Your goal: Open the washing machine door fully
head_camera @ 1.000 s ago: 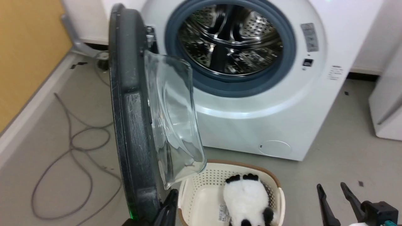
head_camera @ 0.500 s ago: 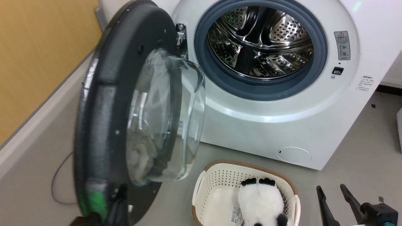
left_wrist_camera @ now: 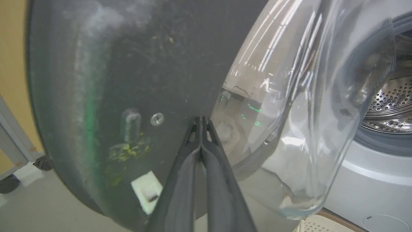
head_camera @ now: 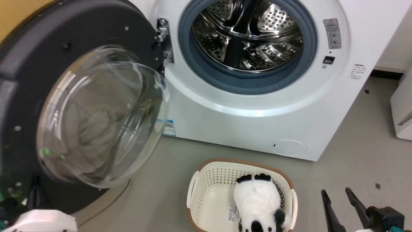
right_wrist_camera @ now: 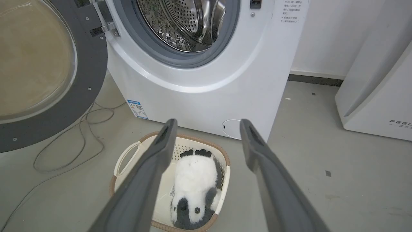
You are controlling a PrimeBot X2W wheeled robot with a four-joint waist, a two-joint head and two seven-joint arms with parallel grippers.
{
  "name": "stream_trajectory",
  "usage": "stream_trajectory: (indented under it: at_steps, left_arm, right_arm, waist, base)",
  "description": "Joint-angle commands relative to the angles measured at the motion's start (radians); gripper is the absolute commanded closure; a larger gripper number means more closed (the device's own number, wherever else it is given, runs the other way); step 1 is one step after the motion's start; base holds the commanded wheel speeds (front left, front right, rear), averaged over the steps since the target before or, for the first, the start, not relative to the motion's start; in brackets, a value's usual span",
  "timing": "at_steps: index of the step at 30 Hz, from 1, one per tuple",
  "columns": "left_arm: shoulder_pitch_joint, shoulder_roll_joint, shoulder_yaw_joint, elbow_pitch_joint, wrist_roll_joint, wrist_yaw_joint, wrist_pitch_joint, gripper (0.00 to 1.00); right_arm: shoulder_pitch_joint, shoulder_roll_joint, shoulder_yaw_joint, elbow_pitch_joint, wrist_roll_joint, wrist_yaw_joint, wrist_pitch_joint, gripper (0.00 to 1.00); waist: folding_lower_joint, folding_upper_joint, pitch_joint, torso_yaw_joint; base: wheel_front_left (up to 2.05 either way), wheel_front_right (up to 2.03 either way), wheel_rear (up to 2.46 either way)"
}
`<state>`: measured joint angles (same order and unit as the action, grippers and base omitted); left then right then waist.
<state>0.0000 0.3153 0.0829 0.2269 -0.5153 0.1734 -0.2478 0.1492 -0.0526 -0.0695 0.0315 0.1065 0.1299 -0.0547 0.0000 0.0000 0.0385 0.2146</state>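
Eyes on the washing machine door: swung well out to the left of the washer, hung off the hinge, matte inner face and glass bowl turned toward the head camera, steel drum fully exposed. Looks most of the way there, with perhaps a last bit of swing to go before the stop. Over to the left gripper: fingers pinched together with nothing between them, tips apparently set on the dark inner face just beside the rim of the bowl, near a small screw. Pushing, then, not gripping. To finish well: press with the closed tips on the flat dark plastic and not on the curved glass, for fear of sliding off. Follow the arc around the hinge rather than shoving straight, so as not to skid across the face. Ease off on meeting the stop, so as not to strain the hinge or bounce the door back. And the right gripper: fingers spread apart, holding nothing, off to the right of the basket with the panda toy inside, well clear of the swing. Best left parked there.
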Motion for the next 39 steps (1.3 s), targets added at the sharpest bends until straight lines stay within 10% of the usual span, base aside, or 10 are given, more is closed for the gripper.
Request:
stream_trajectory:
  at_steps: [1, 15, 29, 31, 39]
  left_arm:
    - [-0.025, 0.011, 0.016, 0.029, -0.004, -0.004, -0.008, 1.0]
    - [-0.122, -0.024, 0.206, 0.213, 0.089, -0.11, -0.014, 1.0]
    - [0.108, -0.205, 0.148, 0.003, 0.287, -0.192, -0.014, 0.98]
    - [0.127, -0.219, 0.117, -0.016, 0.309, -0.197, -0.014, 0.0]
    - [0.163, -0.255, 0.002, -0.125, 0.373, -0.18, -0.014, 0.0]
  right_arm:
    - [-0.014, 0.002, 0.001, 0.002, 0.003, 0.001, -0.004, 0.0]
    - [-0.025, 0.002, -0.005, 0.017, 0.008, 0.001, -0.016, 0.0]
    - [-0.016, 0.002, 0.016, 0.048, 0.012, 0.001, -0.049, 0.0]
    - [-0.02, 0.002, 0.018, 0.05, 0.011, 0.001, -0.055, 0.0]
    - [-0.029, 0.002, 0.03, 0.036, -0.009, 0.001, -0.062, 0.0]
  waist:
    - [0.0, 0.0, 0.005, -0.009]
    - [0.0, 0.0, 0.018, -0.025]
    - [0.0, 0.0, -0.033, -0.04]
    - [0.0, 0.0, -0.034, -0.042]
    - [0.0, 0.0, -0.044, -0.081]
  base:
    - [0.0, 0.0, 0.0]
    - [0.0, 0.0, 0.0]
    - [0.0, 0.0, 0.0]
    - [0.0, 0.0, 0.0]
    - [0.0, 0.0, 0.0]
